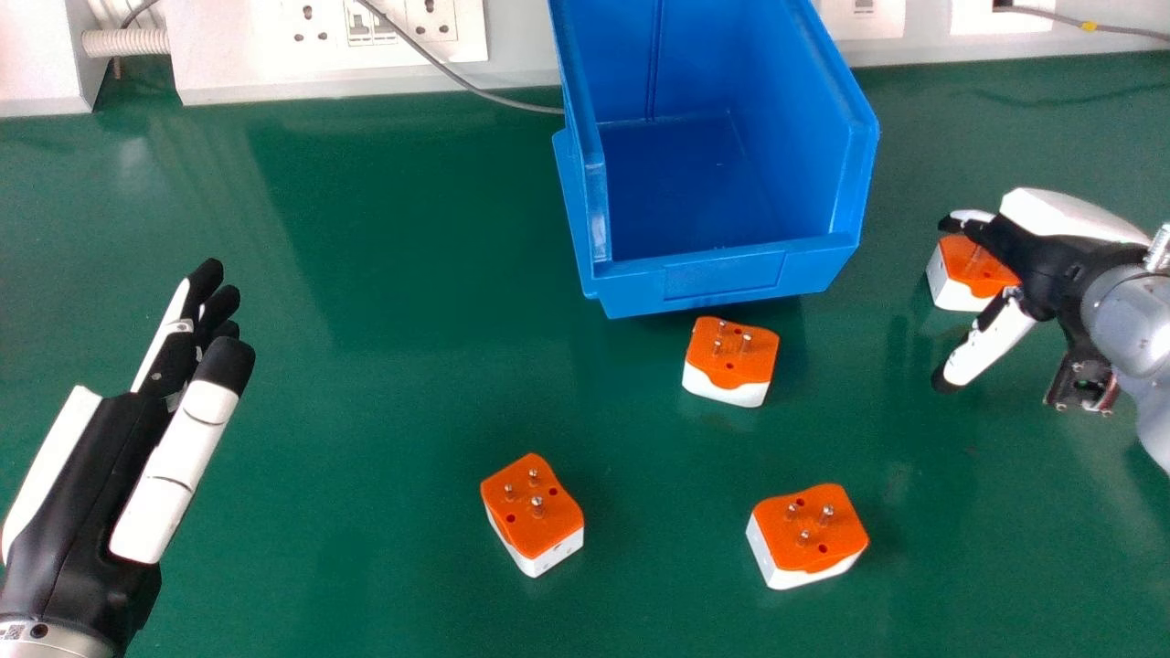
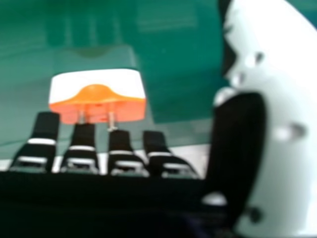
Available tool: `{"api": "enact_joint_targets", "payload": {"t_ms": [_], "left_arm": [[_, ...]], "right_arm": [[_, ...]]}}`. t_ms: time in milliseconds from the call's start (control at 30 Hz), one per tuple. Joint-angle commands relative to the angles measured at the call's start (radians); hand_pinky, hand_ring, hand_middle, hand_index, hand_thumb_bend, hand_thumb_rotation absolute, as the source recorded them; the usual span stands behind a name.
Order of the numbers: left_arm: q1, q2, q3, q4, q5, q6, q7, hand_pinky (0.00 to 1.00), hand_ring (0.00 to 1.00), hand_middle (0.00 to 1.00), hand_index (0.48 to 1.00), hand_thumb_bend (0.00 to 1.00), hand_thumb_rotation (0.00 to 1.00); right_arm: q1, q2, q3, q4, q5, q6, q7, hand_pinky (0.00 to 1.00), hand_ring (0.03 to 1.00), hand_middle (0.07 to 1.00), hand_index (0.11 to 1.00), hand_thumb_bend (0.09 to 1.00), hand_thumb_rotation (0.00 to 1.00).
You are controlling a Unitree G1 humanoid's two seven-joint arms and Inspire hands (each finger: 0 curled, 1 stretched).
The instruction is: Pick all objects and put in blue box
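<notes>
My right hand (image 1: 1051,265) hangs over an orange and white plug adapter (image 1: 971,272) at the right of the head view, its fingers relaxed and its thumb pointing down to the near side. In the right hand view the fingertips of my right hand (image 2: 121,153) lie just below the adapter (image 2: 97,95), with no grip on it. Three more adapters rest pins up: one before the box (image 1: 729,360), one left of centre (image 1: 533,514), one nearer the front (image 1: 808,535). The blue box (image 1: 727,279) holds nothing visible. My left hand (image 1: 137,457) is open at the left.
White socket panels (image 1: 402,41) run along the green table's (image 1: 366,366) back edge, behind the box. A grey cable (image 1: 448,71) trails down from them to the box's left side.
</notes>
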Motion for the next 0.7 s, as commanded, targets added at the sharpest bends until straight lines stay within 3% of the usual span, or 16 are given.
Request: {"api": "enact_joint_targets", "payload": {"t_ms": [0, 233, 667], "left_arm": [[0.003, 0.004, 0.011, -0.03, -0.004, -0.005, 0.001, 0.96, 0.99, 1.0, 1.0, 0.8, 0.96], [0.003, 0.008, 0.015, -0.017, -0.003, -0.012, -0.004, 0.96, 0.99, 1.0, 1.0, 0.8, 0.96], [0.021, 0.012, 0.022, -0.035, -0.001, 0.002, -0.005, 0.96, 0.99, 1.0, 1.0, 0.8, 0.96]], "right_arm": [[-0.05, -0.03, -0.011, -0.016, -0.005, -0.003, -0.02, 0.85, 0.946, 0.96, 0.925, 0.599, 0.0], [-0.056, -0.033, -0.016, -0.016, -0.007, 0.016, -0.028, 0.85, 0.945, 0.961, 0.924, 0.6, 0.0], [-0.066, -0.03, -0.019, 0.007, -0.005, 0.011, -0.059, 0.85, 0.941, 0.964, 0.929, 0.608, 0.0]]}}
